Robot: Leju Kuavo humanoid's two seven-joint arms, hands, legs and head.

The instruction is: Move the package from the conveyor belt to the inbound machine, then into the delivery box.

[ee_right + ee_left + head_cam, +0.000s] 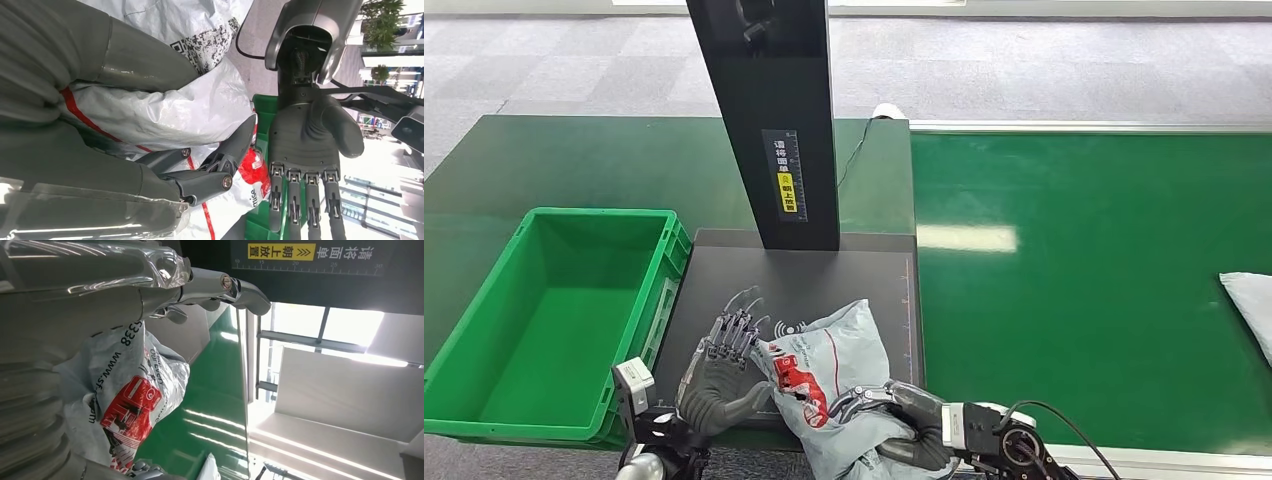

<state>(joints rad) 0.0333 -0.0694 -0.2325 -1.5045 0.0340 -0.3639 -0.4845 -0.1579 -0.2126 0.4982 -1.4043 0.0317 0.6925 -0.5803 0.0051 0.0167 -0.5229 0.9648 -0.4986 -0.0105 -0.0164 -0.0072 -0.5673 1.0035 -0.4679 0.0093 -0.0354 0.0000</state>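
While the crumpled grey plastic mailer with red print (839,375) lies at the near edge of the black scanner platform (824,275), your right hand (894,415) grips it; the left hand (724,370) (fingers spread) rests alongside. The green plastic crate (484,390) and another mailer remain.

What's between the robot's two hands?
The package. In the head view it sits between the left hand and the right hand, on the dark machine plate.
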